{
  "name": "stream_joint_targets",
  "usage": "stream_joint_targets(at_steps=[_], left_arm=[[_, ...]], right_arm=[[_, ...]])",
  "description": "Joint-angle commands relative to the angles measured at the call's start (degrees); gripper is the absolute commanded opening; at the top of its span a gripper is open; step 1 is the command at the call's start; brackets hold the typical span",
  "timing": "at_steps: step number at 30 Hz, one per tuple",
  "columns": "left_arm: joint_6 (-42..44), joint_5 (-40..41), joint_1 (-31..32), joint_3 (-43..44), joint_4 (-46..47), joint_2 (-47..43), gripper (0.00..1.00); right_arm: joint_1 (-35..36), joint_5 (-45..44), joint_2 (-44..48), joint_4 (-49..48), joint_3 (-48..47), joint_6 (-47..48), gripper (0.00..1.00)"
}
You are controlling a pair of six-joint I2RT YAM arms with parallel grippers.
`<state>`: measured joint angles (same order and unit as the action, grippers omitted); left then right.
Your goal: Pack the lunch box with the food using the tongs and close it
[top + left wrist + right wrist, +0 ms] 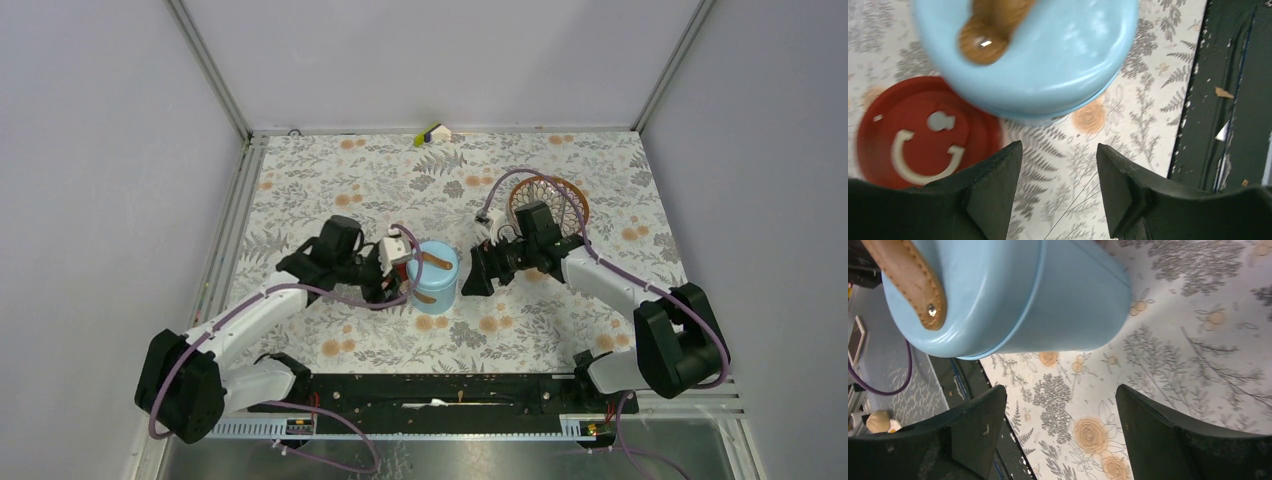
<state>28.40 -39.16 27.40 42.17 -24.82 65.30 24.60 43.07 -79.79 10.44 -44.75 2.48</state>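
The light-blue lunch box stands upright with its lid on near the middle of the floral surface, and its brown strap handle runs across the top. In the top view an arm flanks it on each side. The left claw is just left of the box; in its own wrist view its dark fingers stand apart with only the patterned cloth between them, and the box fills the upper part of the frame. A red disc with a white curved mark lies flat at the lower left of that view, partly hidden behind the box. The right claw is just right of the box, spread wide and gripping nothing, with the box tilted across the upper left of its wrist view. A brown-rimmed patterned dish sits in the upper right of the top view, partly covered by the right arm. A small yellow-and-white object rests at the surface's far edge.
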Motion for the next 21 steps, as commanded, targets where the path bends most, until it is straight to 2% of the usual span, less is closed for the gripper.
stream_joint_targets(at_steps=[1, 5, 11, 18, 21], left_arm=[[-13.14, 7.47, 6.64, -3.33, 15.63, -0.61, 0.61], [-18.32, 15.21, 11.16, -5.08, 23.13, 0.96, 0.58], [-24.06, 22.95, 12.15, -6.72, 32.20, 3.88, 0.56], [-25.64, 26.84, 12.07, -6.98, 36.46, 5.83, 0.56], [-25.12, 25.92, 11.98, -6.34, 36.22, 6.15, 0.57]], right_arm=[[2.80, 2.42, 0.89, -0.97, 0.62, -0.77, 0.86], [2.82, 1.19, 0.50, -2.13, 0.58, -1.48, 0.84], [2.03, -2.16, -1.79, -5.75, -0.56, -4.18, 0.80], [1.06, -3.61, -5.33, -12.68, -1.22, -5.91, 0.78], [1.07, -3.96, -6.91, -14.60, -1.66, -6.36, 0.78]])
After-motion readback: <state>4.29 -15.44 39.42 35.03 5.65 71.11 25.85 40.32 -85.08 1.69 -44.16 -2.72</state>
